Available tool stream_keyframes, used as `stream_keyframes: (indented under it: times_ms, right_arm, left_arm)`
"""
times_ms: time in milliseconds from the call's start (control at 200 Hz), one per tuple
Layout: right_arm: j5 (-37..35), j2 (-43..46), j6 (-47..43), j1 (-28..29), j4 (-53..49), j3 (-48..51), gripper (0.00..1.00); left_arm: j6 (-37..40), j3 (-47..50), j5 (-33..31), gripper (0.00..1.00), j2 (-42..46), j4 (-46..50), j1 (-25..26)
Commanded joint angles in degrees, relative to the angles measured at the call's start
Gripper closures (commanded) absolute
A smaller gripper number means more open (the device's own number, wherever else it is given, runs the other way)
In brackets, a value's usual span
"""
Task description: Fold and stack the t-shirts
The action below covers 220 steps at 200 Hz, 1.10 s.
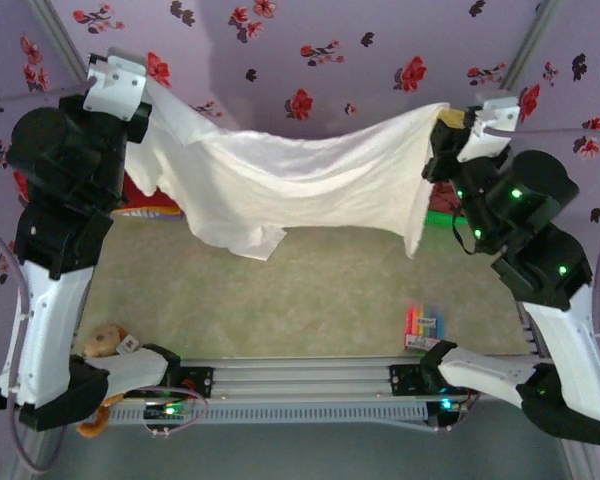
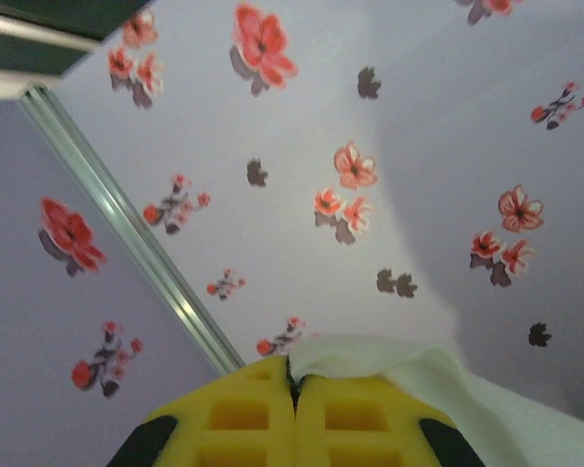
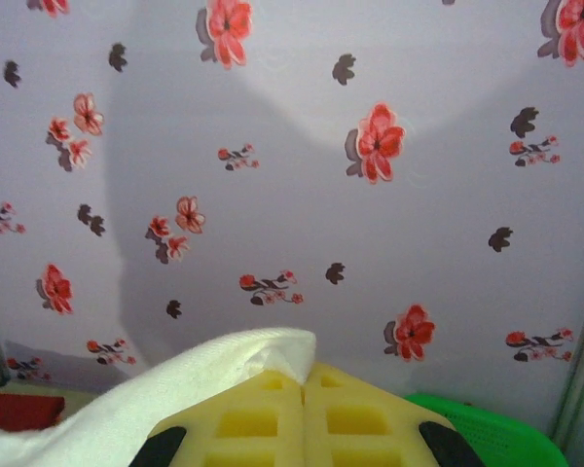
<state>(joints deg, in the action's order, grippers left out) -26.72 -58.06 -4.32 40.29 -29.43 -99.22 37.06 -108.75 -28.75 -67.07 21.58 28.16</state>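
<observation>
A white t-shirt [image 1: 300,180] hangs spread in the air above the table, sagging in the middle, with its lower edge drooping at the left. My left gripper [image 1: 145,95] is raised at the back left and is shut on one top corner. In the left wrist view the yellow fingers [image 2: 243,418] press together with white cloth [image 2: 389,360] coming out at the tips. My right gripper [image 1: 450,120] is raised at the back right, shut on the other corner. There the white cloth [image 3: 175,389] drapes over the left yellow finger [image 3: 238,418]. A red t-shirt [image 3: 19,409] lies low at the left.
A green basket [image 3: 487,428] stands at the back right, also seen behind the right arm [image 1: 442,205]. A brown teddy bear [image 1: 105,342] lies near the left arm's base. A pack of coloured markers [image 1: 425,325] lies at the front right of the green table mat [image 1: 310,290]. Flowered walls enclose the back.
</observation>
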Motion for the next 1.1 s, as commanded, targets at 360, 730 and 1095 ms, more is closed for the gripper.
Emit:
stream_keyframes:
  times_ms: [360,730,1095]
  right_arm:
    - [7.26,8.46,5.89,0.44,-3.48,-0.13,1.00]
    - [10.57,8.98,9.73,0.48,-6.60,-2.21,1.00]
    - [8.75,10.24,10.86,0.25,-9.37,-3.65,1.00]
  left_arm:
    - [8.76,0.14,-3.94,1.00,9.84,-8.91,2.49]
    - [3.40,-0.81,-3.06,1.00,14.68,-2.35,2.42]
    - [-0.22,-2.93,-0.74,1.00,14.76,0.22,0.97]
